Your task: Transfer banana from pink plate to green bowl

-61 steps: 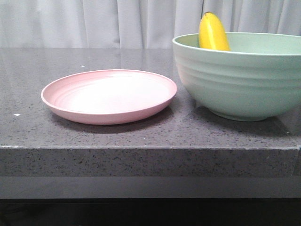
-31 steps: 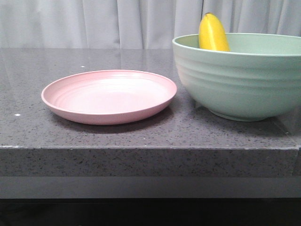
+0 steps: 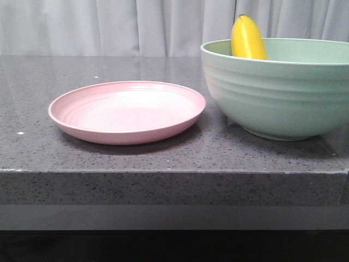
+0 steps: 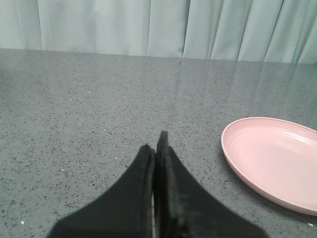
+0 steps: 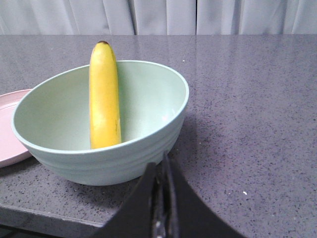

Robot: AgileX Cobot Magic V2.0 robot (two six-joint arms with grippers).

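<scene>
The yellow banana (image 3: 247,38) stands tilted inside the green bowl (image 3: 283,93) at the right of the table, leaning on its far wall; it also shows in the right wrist view (image 5: 104,96) inside the bowl (image 5: 143,144). The pink plate (image 3: 126,111) lies empty at centre left, and its edge shows in the left wrist view (image 4: 272,161). My left gripper (image 4: 156,146) is shut and empty over the bare table, left of the plate. My right gripper (image 5: 161,166) is shut and empty, just in front of the bowl's outer wall. Neither gripper shows in the front view.
The grey speckled table (image 3: 163,158) has its front edge close to the plate and bowl. A pale curtain (image 3: 136,27) hangs behind the table. Part of the pink plate (image 5: 10,129) shows beside the bowl in the right wrist view.
</scene>
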